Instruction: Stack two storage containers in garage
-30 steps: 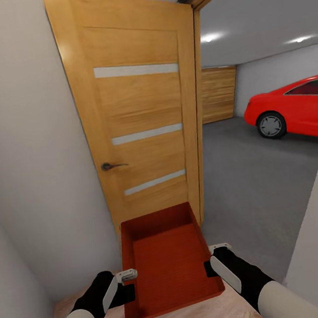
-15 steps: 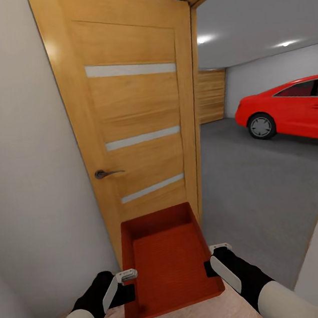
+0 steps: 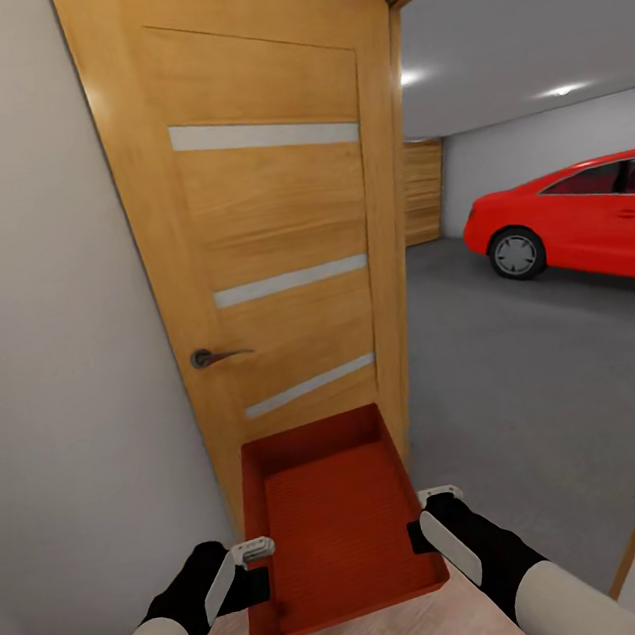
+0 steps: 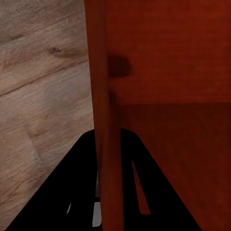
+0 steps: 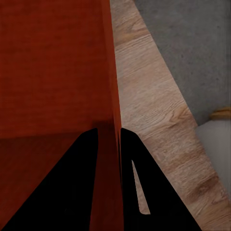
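We carry the orange-red rectangular plastic bin [image 3: 331,518] at the garage threshold, left gripper [image 3: 251,549] and right gripper [image 3: 431,495] clamped on its side walls. Its far corner could clip the open wooden door [image 3: 265,234] just beyond.

We see a big wooden door [image 3: 265,234] open on the left, by a pale wall [image 3: 49,345]. On the right, grey floor [image 3: 527,369] and a red car [image 3: 586,219] far off.
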`<state>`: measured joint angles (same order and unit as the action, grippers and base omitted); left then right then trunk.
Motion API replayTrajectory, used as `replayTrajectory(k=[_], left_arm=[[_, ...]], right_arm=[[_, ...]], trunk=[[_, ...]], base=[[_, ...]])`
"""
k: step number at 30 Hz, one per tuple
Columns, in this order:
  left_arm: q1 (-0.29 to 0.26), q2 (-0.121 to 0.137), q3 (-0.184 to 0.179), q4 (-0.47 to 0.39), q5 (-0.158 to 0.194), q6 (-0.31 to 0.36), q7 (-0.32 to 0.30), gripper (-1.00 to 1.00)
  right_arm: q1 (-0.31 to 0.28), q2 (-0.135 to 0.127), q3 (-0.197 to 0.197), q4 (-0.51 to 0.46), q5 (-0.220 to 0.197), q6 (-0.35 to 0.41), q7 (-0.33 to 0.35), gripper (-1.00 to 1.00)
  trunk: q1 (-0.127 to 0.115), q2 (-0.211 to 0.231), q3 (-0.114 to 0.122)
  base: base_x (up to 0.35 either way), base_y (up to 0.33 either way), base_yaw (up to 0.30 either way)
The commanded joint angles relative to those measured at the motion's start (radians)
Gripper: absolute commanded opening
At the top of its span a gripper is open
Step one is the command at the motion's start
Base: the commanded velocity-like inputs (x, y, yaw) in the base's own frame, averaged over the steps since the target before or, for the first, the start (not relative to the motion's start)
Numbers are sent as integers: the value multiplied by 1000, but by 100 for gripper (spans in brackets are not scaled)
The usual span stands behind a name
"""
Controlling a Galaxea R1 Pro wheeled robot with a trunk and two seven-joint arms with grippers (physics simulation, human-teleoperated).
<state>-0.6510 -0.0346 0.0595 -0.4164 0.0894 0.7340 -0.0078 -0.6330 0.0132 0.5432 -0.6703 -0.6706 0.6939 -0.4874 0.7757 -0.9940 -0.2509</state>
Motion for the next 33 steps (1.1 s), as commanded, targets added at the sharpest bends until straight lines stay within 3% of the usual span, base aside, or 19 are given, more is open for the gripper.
replayTrajectory(k=[1,33], left_arm=[[-1,-4,10,-2,10,5,3,-100],[-1,-4,10,-2,10,5,4,-100]], right_arm=[[-1,1,19,0,-24,0,-8,-100],[-1,1,20,0,-24,0,-8,-100]], trunk=[[0,-1,-1],[0,-1,19]], base=[[8,8,-236],[0,0,-232]])
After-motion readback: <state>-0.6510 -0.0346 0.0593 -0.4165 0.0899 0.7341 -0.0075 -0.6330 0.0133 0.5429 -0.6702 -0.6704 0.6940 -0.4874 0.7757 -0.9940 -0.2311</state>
